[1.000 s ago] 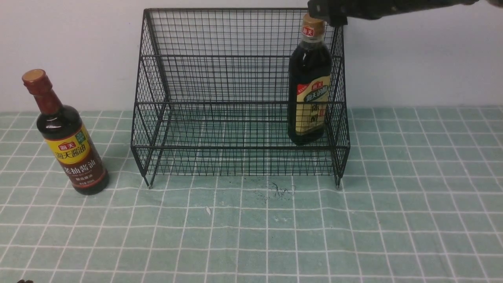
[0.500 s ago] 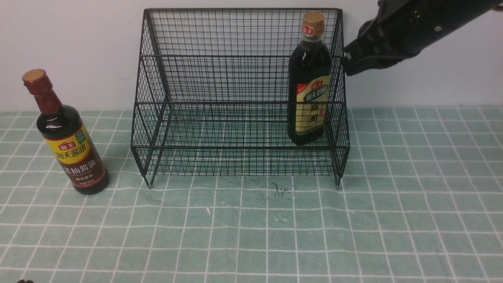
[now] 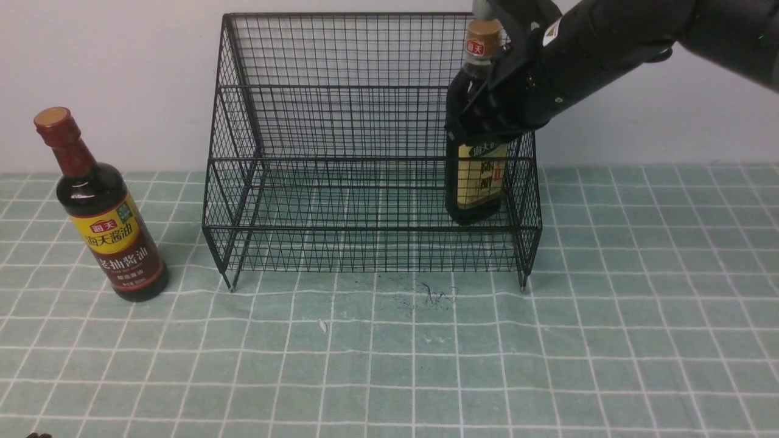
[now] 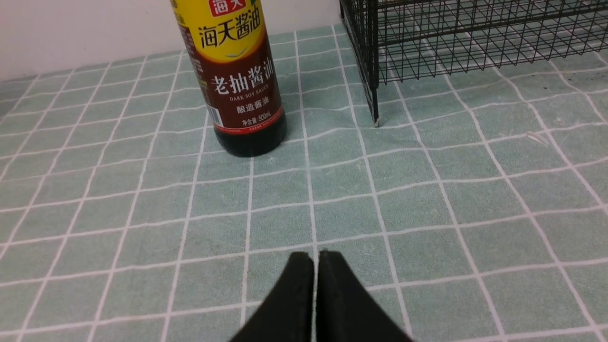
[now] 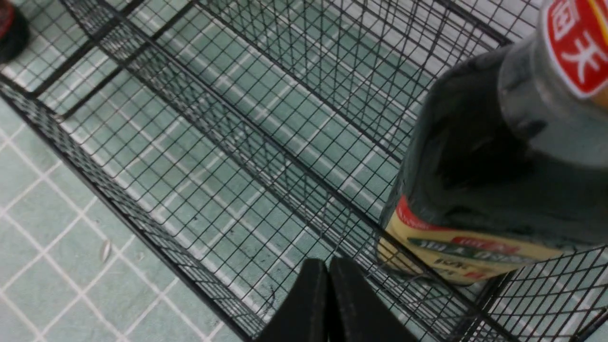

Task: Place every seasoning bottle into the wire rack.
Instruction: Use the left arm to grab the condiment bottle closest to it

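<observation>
Half a second ago the right arm was outside the rack's right wall. It has since swung in front of the bottle inside the rack and now hides that bottle's shoulder and upper label. A second ago it was over the cap. Both bottles stand where they did.

The large black wire-mesh rack (image 3: 365, 228) has two tiers, a tall back, sloped sides and short legs. It sits at 12 o'clock in the front view on a pale green tablecloth (image 3: 639, 304) gridded with white lines.

At 1 o'clock, upright on the lower tier against the right wall, is the flat-sided dark-liquid bottle with tan cap (image 3: 478, 188). Its cream-and-green label is partly covered, and a red neck tag reads "海天". The right gripper (image 5: 328, 266) has its black fingers pressed together, holding nothing, just beside this bottle's label.

At 9 o'clock, well apart from the rack, the round glossy dark-liquid bottle with long dark-red neck (image 3: 109, 225) stands on the cloth. Its yellow-and-maroon label reads "海天酱油", "老抽酱油", "DARK SOY SAUCE" and "500mL". The left gripper (image 4: 316, 259) hangs low over the cloth toward 7 o'clock from this bottle, fingers together and empty.
</observation>
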